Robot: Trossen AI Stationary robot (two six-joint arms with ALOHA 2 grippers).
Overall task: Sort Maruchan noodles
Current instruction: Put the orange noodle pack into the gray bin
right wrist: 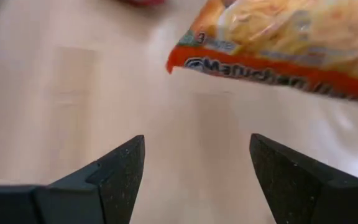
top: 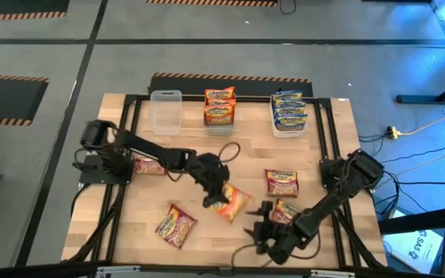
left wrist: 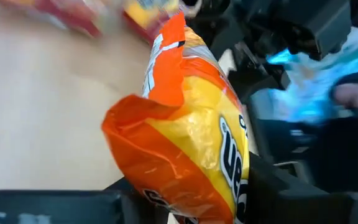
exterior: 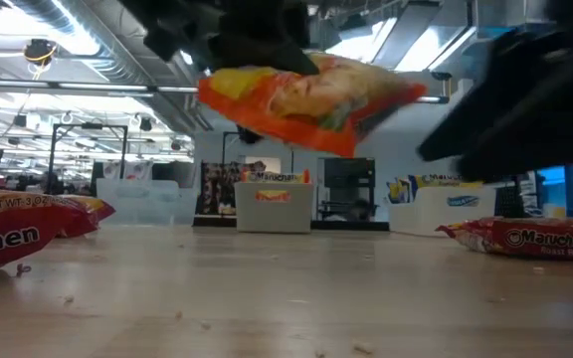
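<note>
The left gripper hangs over the middle of the surface, its jaws pinching one end of an orange packet. In the low view this orange packet hangs clear of the wood, tilted, with the dark arm above it. In the left wrist view the crinkled orange-and-yellow packet fills the space between the jaws.

The right gripper sits just beside the held packet, toward the near edge, its jaws spread and empty. The right wrist view shows the two dark fingers apart over bare wood, with the orange packet ahead of them.

Farther out from the left jaws, a red packet lies flat toward the near left. A second red packet lies partly under the left arm. Beside the right arm lie a third red packet and a fourth red packet, the latter partly covered by the arm.

Along the far edge stand three clear tubs: an empty tub, a middle tub stacked with orange packets, and a right tub stacked with blue-and-yellow packets.
</note>
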